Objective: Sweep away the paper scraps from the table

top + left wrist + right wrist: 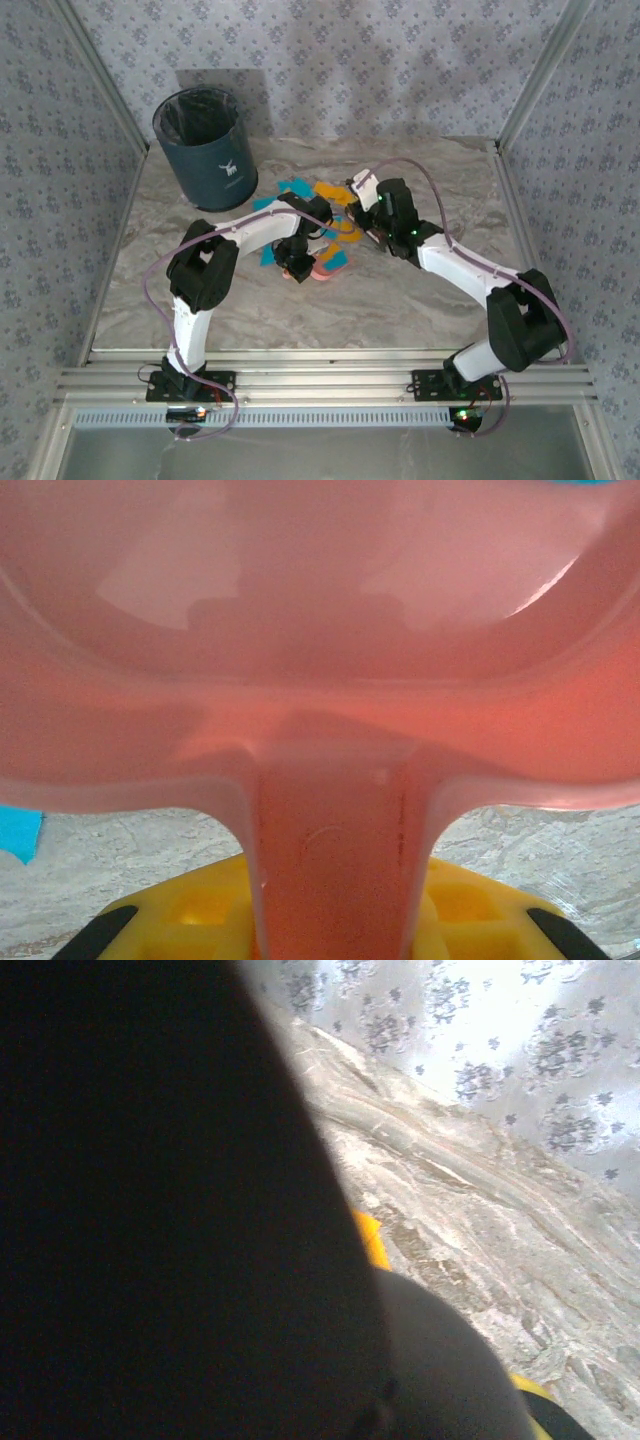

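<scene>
Orange and teal paper scraps (328,192) lie in a loose cluster on the marble table (420,300), just right of the bin. My left gripper (297,262) is shut on the handle of a pink dustpan (326,267), whose mouth sits at the cluster's near edge; a teal piece (336,261) lies at it. In the left wrist view the dustpan (320,630) is very close, its handle between the yellow fingers (200,905). My right gripper (373,208) is at the cluster's right side, shut on a dark tool (150,1210) that hides its jaws. An orange scrap (372,1240) peeks out beside it.
A dark blue bin (203,148) with a black liner stands at the back left. Patterned walls (350,60) and aluminium rails (330,380) bound the table. A teal scrap (18,832) lies left of the dustpan handle. Open tabletop lies to the front and right.
</scene>
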